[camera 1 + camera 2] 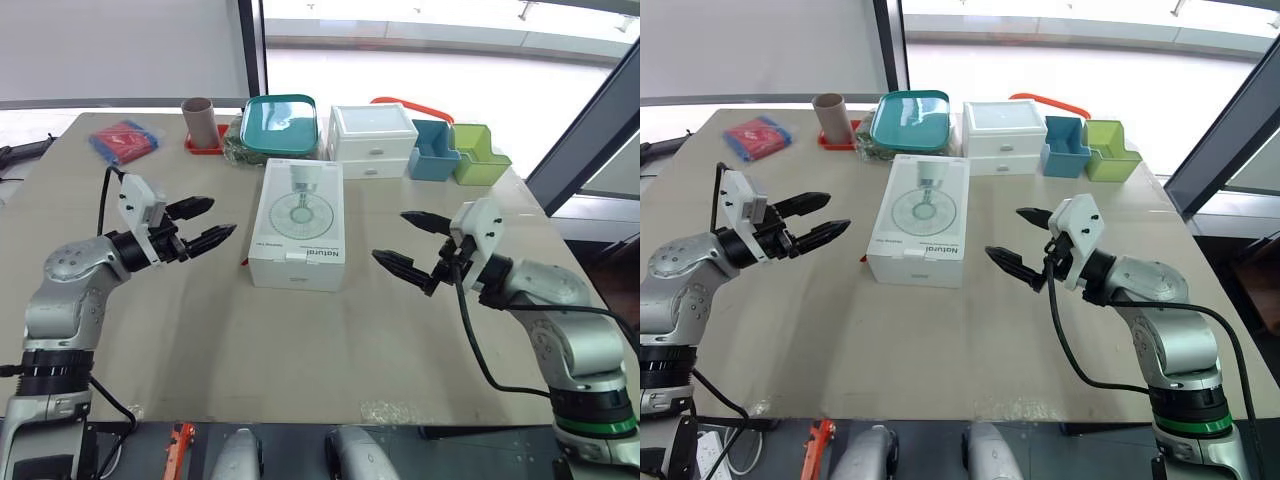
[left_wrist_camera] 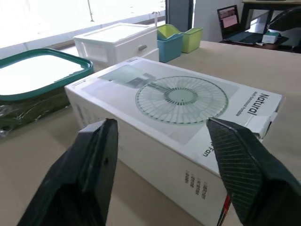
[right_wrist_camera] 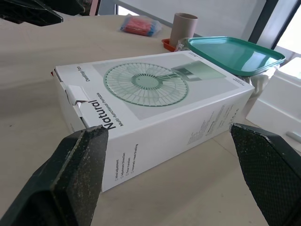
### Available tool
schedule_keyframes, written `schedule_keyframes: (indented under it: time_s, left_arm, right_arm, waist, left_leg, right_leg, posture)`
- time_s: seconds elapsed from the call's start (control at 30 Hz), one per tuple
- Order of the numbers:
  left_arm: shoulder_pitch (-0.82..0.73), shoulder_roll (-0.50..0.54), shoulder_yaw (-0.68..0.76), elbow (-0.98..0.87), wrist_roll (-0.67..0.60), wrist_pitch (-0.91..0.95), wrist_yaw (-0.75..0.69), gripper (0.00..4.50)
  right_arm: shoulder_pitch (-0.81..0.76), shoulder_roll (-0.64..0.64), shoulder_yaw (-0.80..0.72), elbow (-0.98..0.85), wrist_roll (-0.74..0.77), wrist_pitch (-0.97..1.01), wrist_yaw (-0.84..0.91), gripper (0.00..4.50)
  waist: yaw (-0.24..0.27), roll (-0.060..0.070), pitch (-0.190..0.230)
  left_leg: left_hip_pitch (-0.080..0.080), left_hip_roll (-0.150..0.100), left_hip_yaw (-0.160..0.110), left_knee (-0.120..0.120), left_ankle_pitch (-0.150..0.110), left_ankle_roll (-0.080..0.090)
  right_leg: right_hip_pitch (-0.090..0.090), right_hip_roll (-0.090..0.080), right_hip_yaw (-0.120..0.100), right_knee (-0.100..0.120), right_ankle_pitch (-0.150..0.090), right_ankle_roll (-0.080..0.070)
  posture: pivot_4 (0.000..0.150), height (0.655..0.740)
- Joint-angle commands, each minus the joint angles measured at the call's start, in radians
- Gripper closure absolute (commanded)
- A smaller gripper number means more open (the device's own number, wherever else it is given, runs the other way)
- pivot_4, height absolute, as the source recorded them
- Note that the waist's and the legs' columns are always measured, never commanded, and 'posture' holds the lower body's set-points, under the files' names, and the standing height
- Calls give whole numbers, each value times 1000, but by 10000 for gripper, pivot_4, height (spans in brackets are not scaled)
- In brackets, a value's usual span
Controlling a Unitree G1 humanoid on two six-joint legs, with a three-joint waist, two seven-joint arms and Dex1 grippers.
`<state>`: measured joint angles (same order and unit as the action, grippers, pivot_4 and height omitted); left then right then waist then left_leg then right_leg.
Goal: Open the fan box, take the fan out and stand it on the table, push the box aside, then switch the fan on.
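A white fan box [image 1: 298, 222] lies flat in the middle of the table, shut, with a fan picture and the word "Natural" on it; the wrist views show it as well [image 2: 178, 113] [image 3: 155, 99]. My left gripper [image 1: 205, 225] hovers open just left of the box, fingers pointing at its side. On the box's right, my right gripper [image 1: 408, 243] is open too, a short gap away. Neither touches the box.
Along the far edge stand a red-and-blue packet [image 1: 124, 139], a cardboard tube [image 1: 199, 121], a teal lidded tray [image 1: 281, 124], a white drawer unit [image 1: 373, 139], a blue bin [image 1: 435, 150] and a green bin [image 1: 477, 154]. The table [image 1: 200, 340] has free room near its front edge.
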<state>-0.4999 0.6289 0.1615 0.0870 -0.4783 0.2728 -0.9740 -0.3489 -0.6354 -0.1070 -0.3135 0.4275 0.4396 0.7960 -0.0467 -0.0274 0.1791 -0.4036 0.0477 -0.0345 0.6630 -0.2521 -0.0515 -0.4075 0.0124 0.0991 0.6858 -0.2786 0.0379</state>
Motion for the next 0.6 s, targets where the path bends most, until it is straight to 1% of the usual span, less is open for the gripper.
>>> schedule_keyframes:
  time_s: [0.03, 0.07, 0.1, 0.13, 0.17, 0.23, 0.37, 0.57, 0.6]
  left_arm:
    - [-86, -23, -29, 63, 31, -56, -22, 25945]
    - [-101, -30, -37, 79, 34, -64, -33, 30008]
    - [-115, -37, -47, 96, 38, -69, -43, 32356]
    - [-130, -44, -64, 120, 48, -80, -60, 35613]
    - [-142, -50, -75, 139, 55, -89, -72, 39803]
    - [-164, -59, -103, 183, 81, -111, -95, 44423]
    - [-198, -69, -159, 281, 160, -171, -109, 44423]
    - [-219, -101, -178, 358, 193, -218, -120, 44423]
    - [-223, -110, -182, 374, 199, -228, -124, 44423]
  right_arm:
    - [-27, 5, 7, -45, 5, -3, -18, 0]
    - [-29, 8, 11, -53, 8, 1, -22, 0]
    - [-34, 12, 15, -63, 20, 19, -28, 0]
    - [-40, 18, 24, -79, 30, 37, -37, 0]
    - [-46, 23, 30, -90, 35, 50, -44, 0]
    - [-62, 32, 56, -111, 20, 68, -63, 0]
    - [-107, 37, 133, -136, -43, 83, -98, 0]
    - [-157, 38, 240, -162, -127, 73, -111, 0]
    - [-175, 38, 282, -160, -168, 55, -109, 0]
  waist:
    - [1, 0, 0]
    - [0, 0, 0]
    - [0, 0, 0]
    - [0, 0, 0]
    - [0, 0, 0]
    - [0, 0, 0]
    - [0, 0, 0]
    - [1, 0, 0]
    - [1, 0, 0]
  left_leg:
    - [0, 0, 0, 0, 0, 0]
    - [0, 0, 0, 0, 0, 0]
    - [0, 0, 0, 0, 0, 0]
    - [0, 0, 0, 0, 0, 0]
    - [0, 0, 0, 0, 0, 0]
    - [0, 0, 0, 0, 0, 0]
    - [0, 0, 0, 0, 0, 0]
    - [-2, 0, -1, 0, 0, 0]
    - [-2, 0, -1, 0, 0, 0]
  right_leg:
    - [0, 0, 0, 0, 0, 0]
    - [0, 0, 0, 0, 0, 0]
    - [0, 0, 0, 0, 0, 0]
    - [0, 0, 0, 0, 0, 0]
    - [0, 0, 0, 0, 0, 0]
    - [0, 0, 0, 0, 0, 0]
    - [0, 0, 0, 0, 0, 0]
    - [-1, 0, -1, 0, 0, 0]
    - [-1, 0, -1, 0, 0, 0]
  posture:
    - [1500, 7400]
    - [1500, 7400]
    - [1500, 7400]
    - [1500, 7400]
    - [1500, 7400]
    - [1500, 7400]
    - [1500, 7400]
    - [1500, 7400]
    - [1500, 7400]
